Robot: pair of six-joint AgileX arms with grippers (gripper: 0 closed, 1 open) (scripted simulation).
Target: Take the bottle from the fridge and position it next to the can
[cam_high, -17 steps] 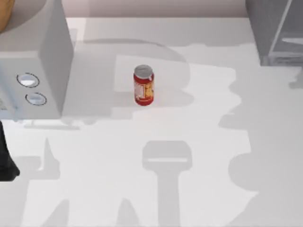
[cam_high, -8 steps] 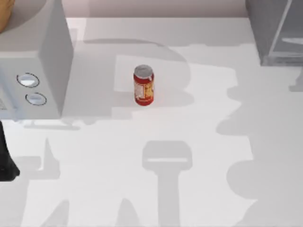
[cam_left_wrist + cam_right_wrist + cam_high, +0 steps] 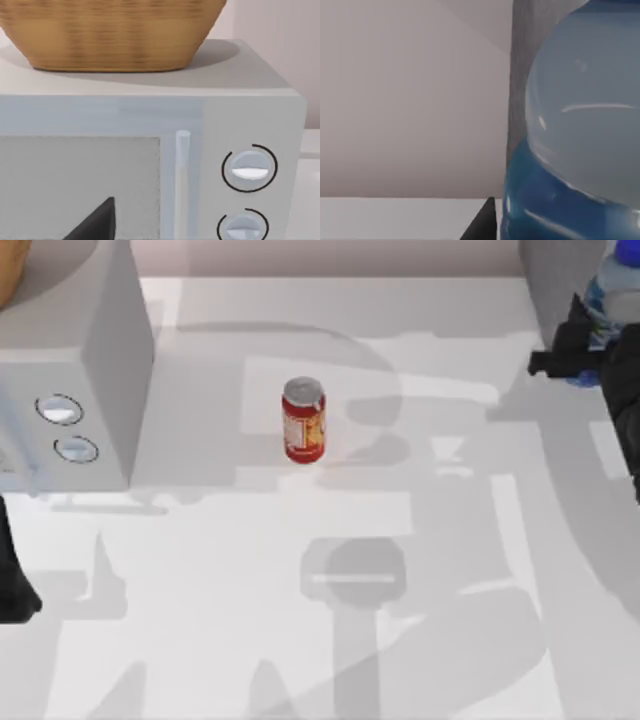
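The right claw (image 3: pixel 580 355) sits at the top view's far right edge, near the back of the tabletop (image 3: pixel 400 640), and it is clamped on the bottle (image 3: pixel 610 290); dark fingers reach in from the right arm and press against the bottle's lower, blue part, while the clear upper body rises above them; in the right wrist view the bottle (image 3: pixel 580 140) sits very close to the camera, clear above and blue below, with one dark fingertip (image 3: pixel 482 225) beside its base; just behind the bottle stands the dark grey speckled wall of the fridge (image 3: pixel 555 280), at the back right corner; whether the bottle rests on anything or hangs in the grip cannot be told.

The can (image 3: pixel 303 420) stands upright near the middle of the tabletop, toward the back, well apart from the bottle and the right claw; to its left, at the tabletop's left edge, stands a light grey box with two round dials (image 3: pixel 70 390); the left wrist view faces that box's front, and a woven basket (image 3: pixel 110 35) rests on top of it.

The left arm is parked at the left edge, toward the front; I cannot tell how its claw stands.
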